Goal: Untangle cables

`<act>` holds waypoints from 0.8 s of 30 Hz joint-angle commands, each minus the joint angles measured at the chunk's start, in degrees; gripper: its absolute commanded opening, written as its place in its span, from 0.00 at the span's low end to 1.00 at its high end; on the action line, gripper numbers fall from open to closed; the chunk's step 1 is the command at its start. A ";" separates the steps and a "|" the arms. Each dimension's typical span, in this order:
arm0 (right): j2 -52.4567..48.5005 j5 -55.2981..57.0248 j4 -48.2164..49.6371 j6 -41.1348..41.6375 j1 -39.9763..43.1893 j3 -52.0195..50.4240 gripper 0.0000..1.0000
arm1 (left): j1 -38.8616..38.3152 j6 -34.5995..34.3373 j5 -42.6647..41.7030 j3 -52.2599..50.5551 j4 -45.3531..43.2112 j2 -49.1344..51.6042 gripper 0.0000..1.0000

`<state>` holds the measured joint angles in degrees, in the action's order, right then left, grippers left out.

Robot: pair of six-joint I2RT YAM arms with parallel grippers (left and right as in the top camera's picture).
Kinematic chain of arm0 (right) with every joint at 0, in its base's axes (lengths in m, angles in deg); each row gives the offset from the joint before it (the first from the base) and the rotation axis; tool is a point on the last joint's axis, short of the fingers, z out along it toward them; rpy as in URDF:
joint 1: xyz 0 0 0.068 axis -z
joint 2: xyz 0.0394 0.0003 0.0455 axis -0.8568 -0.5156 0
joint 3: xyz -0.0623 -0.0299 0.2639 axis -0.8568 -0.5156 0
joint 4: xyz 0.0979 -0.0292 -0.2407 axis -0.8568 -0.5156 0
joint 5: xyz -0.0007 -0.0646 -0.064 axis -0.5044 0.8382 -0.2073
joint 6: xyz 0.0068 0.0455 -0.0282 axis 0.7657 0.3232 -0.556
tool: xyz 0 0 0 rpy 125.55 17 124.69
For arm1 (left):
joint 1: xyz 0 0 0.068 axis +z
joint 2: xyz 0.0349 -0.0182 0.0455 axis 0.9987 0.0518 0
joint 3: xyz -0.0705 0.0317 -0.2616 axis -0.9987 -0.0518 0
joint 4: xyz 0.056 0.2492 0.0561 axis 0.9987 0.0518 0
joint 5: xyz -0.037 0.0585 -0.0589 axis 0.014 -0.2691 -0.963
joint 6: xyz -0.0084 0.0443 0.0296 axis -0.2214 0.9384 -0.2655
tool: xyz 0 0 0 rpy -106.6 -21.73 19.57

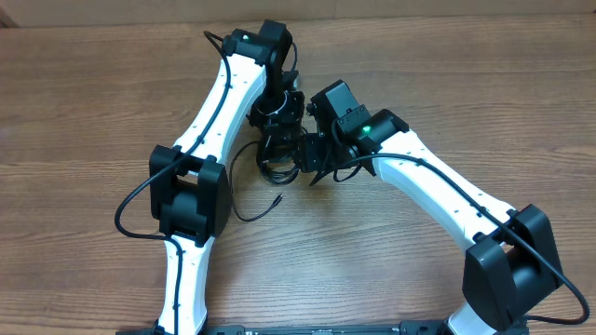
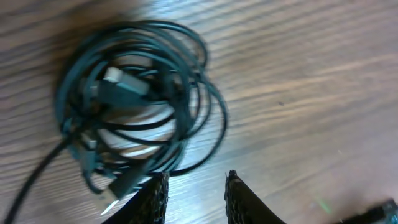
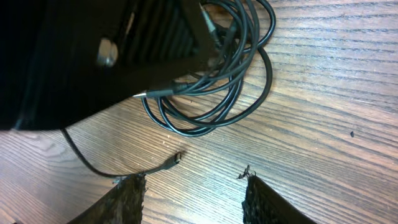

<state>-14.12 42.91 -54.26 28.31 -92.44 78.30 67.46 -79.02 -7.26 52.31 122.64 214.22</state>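
The cables [image 1: 272, 160] lie wound in one small black bundle on the wooden table, mostly hidden under both grippers in the overhead view. A loose strand with a plug end [image 1: 277, 199] trails to the front. In the left wrist view the bundle [image 2: 134, 102] fills the upper left, with a plug inside it. My left gripper [image 2: 196, 180] is open and empty well above the coil. In the right wrist view the coils [image 3: 217, 93] lie beyond my open, empty right gripper [image 3: 194, 179], and the loose plug end [image 3: 176, 157] lies near its left finger.
The left arm's black gripper body [image 3: 93, 56] blocks the upper left of the right wrist view. Both white arms [image 1: 209, 121] [image 1: 438, 191] meet over the bundle at the table's middle. Bare wooden table [image 1: 84, 112] spreads on all sides.
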 commanded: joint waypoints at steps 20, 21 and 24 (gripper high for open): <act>-0.28 -1.14 5.03 0.61 -0.33 -3.67 0.60 | 0.50 -6.43 15.69 -2.91 1.44 0.09 0.43; -0.28 -1.14 5.01 0.61 -0.33 -3.67 0.60 | 0.42 -6.43 15.72 -3.69 1.38 0.09 0.43; -0.28 -1.14 5.03 0.59 -0.33 -3.67 0.60 | 0.37 -6.51 15.69 -5.88 0.20 0.09 0.40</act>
<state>-14.14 42.08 -49.49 28.64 -92.44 74.96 67.98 -84.73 7.28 48.31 123.43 214.22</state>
